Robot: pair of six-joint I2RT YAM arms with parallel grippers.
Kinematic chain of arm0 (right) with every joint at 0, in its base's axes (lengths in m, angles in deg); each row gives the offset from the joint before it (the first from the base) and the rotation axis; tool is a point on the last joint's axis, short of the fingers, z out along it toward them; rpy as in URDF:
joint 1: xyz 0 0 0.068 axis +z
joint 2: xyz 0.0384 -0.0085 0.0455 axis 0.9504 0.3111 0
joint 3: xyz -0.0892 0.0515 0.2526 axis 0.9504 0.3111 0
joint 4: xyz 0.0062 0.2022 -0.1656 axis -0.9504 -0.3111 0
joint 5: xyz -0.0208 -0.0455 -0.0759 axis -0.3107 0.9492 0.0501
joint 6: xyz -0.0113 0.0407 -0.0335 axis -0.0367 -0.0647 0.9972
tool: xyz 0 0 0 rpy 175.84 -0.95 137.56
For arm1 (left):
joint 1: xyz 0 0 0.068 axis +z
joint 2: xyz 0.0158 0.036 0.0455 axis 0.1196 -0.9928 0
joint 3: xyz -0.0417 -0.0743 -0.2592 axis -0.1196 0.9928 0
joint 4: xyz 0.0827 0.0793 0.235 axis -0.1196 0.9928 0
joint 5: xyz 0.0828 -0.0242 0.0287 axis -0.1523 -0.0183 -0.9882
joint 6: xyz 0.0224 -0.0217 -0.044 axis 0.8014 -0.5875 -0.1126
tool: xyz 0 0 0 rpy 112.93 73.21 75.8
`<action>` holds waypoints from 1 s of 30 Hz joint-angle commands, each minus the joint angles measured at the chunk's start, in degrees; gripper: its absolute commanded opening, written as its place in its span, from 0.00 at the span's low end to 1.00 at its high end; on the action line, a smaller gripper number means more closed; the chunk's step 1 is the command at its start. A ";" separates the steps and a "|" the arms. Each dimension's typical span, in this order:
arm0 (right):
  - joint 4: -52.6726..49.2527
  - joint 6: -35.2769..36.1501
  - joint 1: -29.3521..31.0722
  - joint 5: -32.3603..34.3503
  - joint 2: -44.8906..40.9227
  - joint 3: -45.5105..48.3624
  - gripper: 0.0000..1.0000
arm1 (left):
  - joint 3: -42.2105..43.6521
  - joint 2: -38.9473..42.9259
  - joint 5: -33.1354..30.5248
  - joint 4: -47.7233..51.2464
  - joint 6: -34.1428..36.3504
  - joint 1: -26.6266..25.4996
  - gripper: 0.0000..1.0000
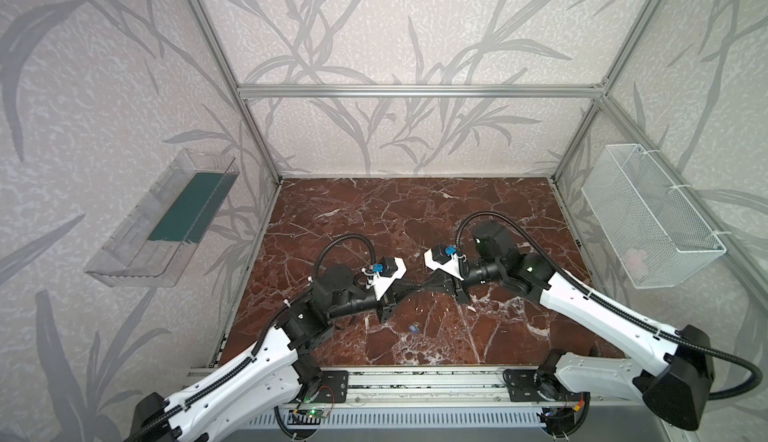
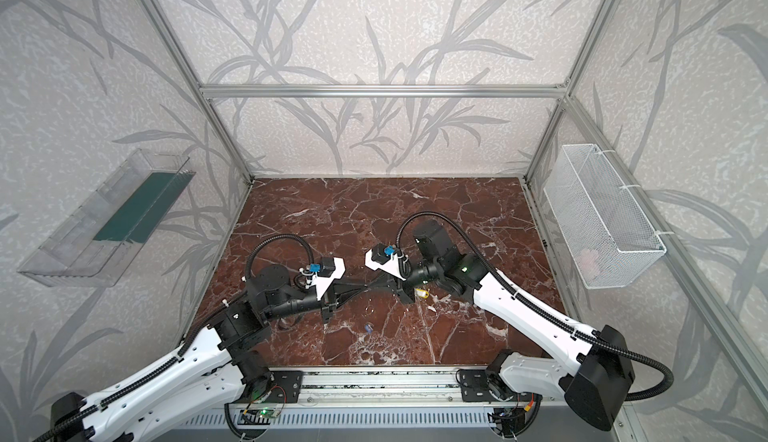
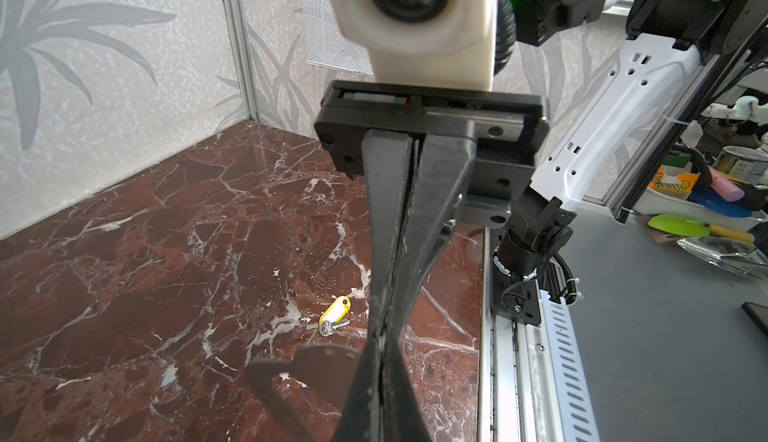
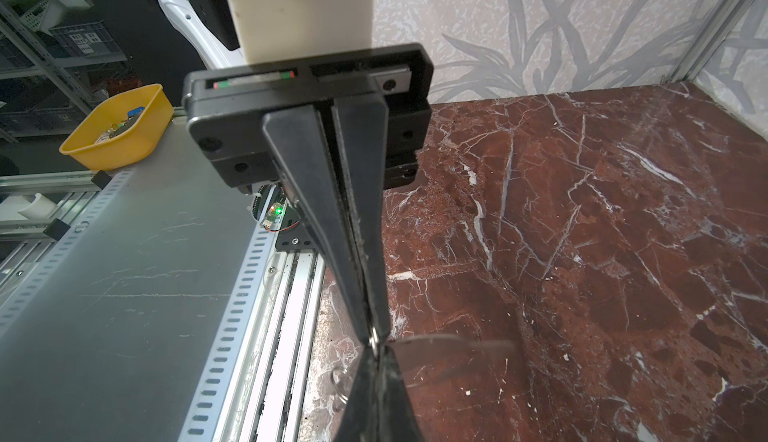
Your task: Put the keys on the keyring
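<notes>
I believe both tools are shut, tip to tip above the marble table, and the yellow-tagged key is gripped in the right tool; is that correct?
Not quite: the yellow-tagged key lies loose on the marble table, apart from both tools, as the left wrist view shows. The left tool and the right tool are indeed shut, tip to tip above the table.

The left arm [image 1: 232, 381] and right arm [image 1: 602, 307] have smooth white shells dotted with small screw holes, linked by black joints. A ribbed black cable [image 1: 484, 213] loops to each white camera mount [image 1: 392, 272], beside a blue plug [image 1: 377, 268]. The left hand [image 1: 415, 289] and right hand [image 1: 424, 287] carry long, black, tapering fingers [image 3: 386, 194].
</notes>
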 commanded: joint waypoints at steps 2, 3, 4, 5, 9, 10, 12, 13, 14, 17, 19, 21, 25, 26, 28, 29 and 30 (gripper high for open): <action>2.01 -0.48 0.42 -1.25 -1.82 -1.41 0.00 | -1.84 -0.80 0.79 0.27 0.60 -0.04 0.02; 2.36 -0.85 0.42 -0.97 -1.95 -1.32 0.00 | -1.85 -0.99 1.06 0.27 0.60 -0.07 0.00; 2.58 -1.13 0.42 -0.92 -2.03 -1.32 0.00 | -1.85 -1.17 1.10 0.25 0.60 -0.04 0.00; 3.00 -1.65 0.41 -0.64 -2.04 -1.19 0.00 | -1.85 -1.35 1.04 -0.02 0.51 -0.05 0.00; 5.58 -4.98 0.42 2.66 -2.21 -0.25 0.05 | -0.01 -0.85 0.07 -4.32 -0.34 -0.01 0.00; 6.39 -5.81 0.33 3.80 -2.41 0.16 0.10 | 0.61 -0.52 -0.32 -5.50 -0.56 -0.05 0.00; 9.68 -8.20 0.16 6.68 -3.06 2.24 0.22 | 1.84 0.33 -1.12 -8.53 -1.21 -0.01 0.00; 11.37 -9.68 0.07 7.87 -3.52 3.40 0.25 | 2.56 0.69 -1.71 -10.17 -1.58 -0.01 0.00; 13.22 -11.15 -0.10 8.74 -3.98 4.62 0.28 | 3.56 1.12 -2.40 -12.40 -2.31 -0.01 0.00; 18.09 -15.19 -0.46 10.78 -5.47 7.94 0.32 | 6.72 2.29 -4.22 -18.70 -4.19 -0.01 0.00; 21.92 -18.08 -0.64 10.66 -6.22 10.08 0.33 | 8.87 2.90 -5.32 -23.45 -5.29 -0.01 0.00; 25.78 -20.94 -0.64 9.02 -6.46 11.93 0.34 | 10.76 3.55 -6.48 -27.45 -6.11 -0.10 0.00; 32.71 -25.32 -0.62 7.09 -6.11 15.15 0.35 | 13.34 4.35 -7.70 -33.59 -6.62 -0.10 0.00; 34.10 -26.14 -0.66 6.39 -5.96 15.75 0.35 | 13.61 4.45 -7.86 -34.21 -6.76 -0.10 0.00; 35.65 -26.96 -0.64 4.84 -5.61 16.14 0.35 | 13.52 4.53 -7.84 -34.25 -6.74 -0.11 0.00; 36.19 -27.42 -0.64 4.56 -5.43 16.32 0.34 | 13.49 4.53 -7.74 -34.29 -6.71 -0.12 0.00; 36.89 -27.77 -0.64 4.30 -5.30 16.38 0.33 | 13.41 4.45 -7.48 -34.37 -6.60 -0.10 0.00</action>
